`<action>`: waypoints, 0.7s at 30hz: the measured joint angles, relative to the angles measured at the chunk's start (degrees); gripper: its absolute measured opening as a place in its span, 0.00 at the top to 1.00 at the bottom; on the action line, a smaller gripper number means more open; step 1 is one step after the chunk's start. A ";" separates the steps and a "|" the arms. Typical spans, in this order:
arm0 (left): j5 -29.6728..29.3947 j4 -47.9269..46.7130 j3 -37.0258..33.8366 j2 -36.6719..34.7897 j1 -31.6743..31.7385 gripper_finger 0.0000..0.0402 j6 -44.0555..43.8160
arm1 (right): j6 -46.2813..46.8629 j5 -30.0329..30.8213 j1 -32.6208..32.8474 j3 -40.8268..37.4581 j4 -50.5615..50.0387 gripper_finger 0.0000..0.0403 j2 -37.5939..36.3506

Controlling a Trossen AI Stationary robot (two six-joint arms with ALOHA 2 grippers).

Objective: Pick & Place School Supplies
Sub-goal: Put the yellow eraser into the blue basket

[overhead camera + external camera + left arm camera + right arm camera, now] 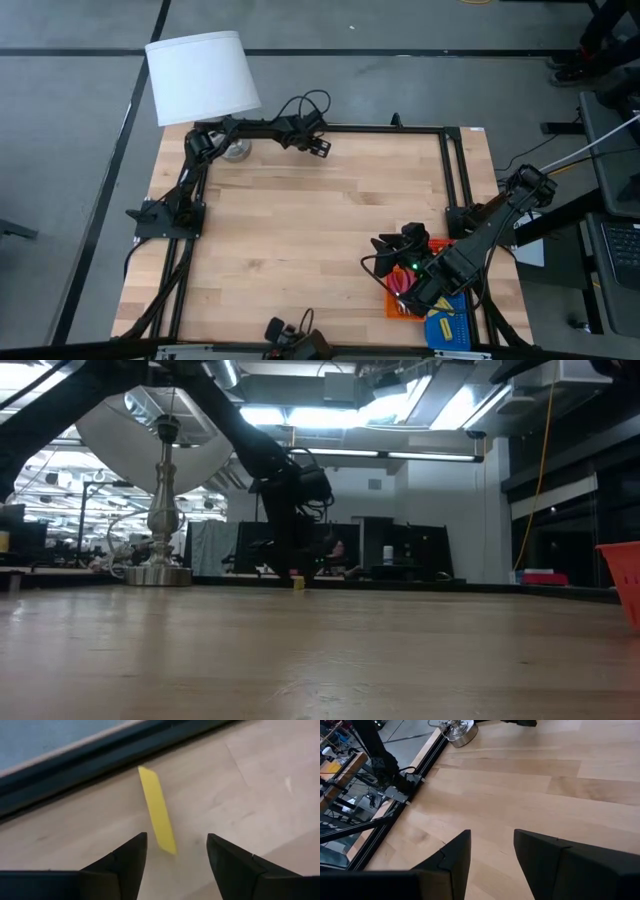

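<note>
A small flat yellow block (157, 810) lies on the pale wooden table (300, 230) at its far edge, just beside the black metal frame rail (100, 755) that borders the top. In the left wrist view it shows as a narrow strip whose long axis runs away from the camera, and its near end sits in the gap between the two dark fingers (127, 862), somewhat closer to one of them than to the other. The left gripper (176, 855) hangs right over it with its fingers spread apart and nothing between them yet, so they would close across the block's narrow width. The low view shows the same block (298, 583) directly under that arm.

The left arm is clearly the nearer one. The right gripper (491, 855) waits well apart at the opposite corner, above the orange mesh tray (400, 305), fingers parted and empty. A silver-based lamp with a white shade (200, 75) stands at the far-left corner, near the left arm.
</note>
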 joint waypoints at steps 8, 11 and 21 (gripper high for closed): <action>1.34 1.13 0.02 0.00 0.68 0.56 -1.26 | 0.03 -0.02 0.16 0.00 0.03 0.62 0.00; 2.14 1.13 0.02 0.01 0.79 0.63 -2.52 | 0.04 -0.02 0.16 0.00 0.03 0.62 0.00; 3.50 1.55 0.02 0.02 0.75 0.95 -4.24 | 0.04 1.21 0.74 0.00 1.50 0.62 0.00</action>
